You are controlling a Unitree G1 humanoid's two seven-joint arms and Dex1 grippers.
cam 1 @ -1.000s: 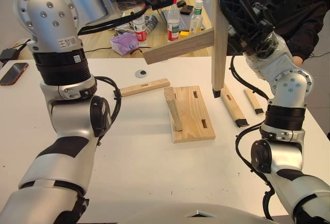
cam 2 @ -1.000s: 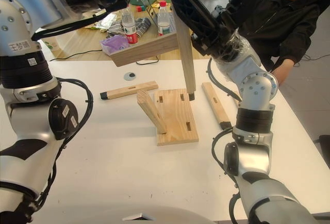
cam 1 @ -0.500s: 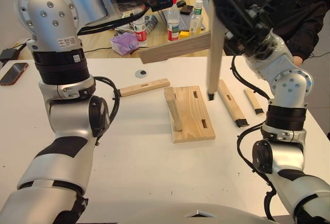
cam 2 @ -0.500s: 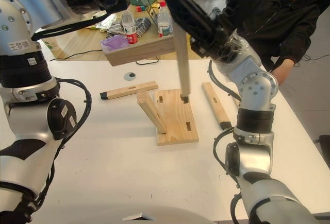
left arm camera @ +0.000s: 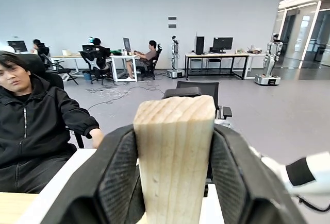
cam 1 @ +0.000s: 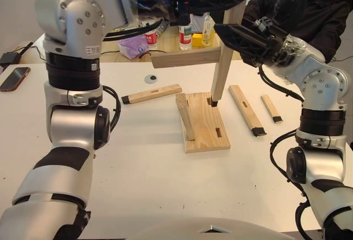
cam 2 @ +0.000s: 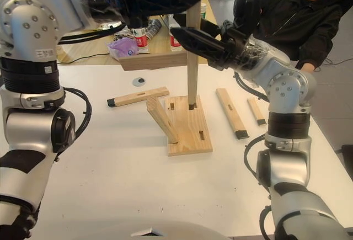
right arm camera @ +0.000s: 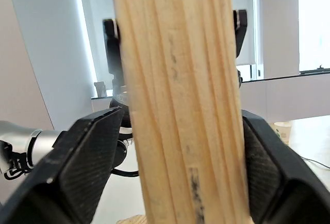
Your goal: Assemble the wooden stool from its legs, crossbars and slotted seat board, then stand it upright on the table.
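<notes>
Here left pincer (left arm camera: 175, 141) and right pincer (right arm camera: 180, 152) clench the pale, dark-tipped leg (cam 1: 222, 70) standing on the seat board (cam 1: 205, 136).

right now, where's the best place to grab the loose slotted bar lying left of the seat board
Take the slotted bar near its middle, coming straight down from above and closing across its narrow width. It lies flat on the table with both long sides free, clear of the seat board.
</notes>
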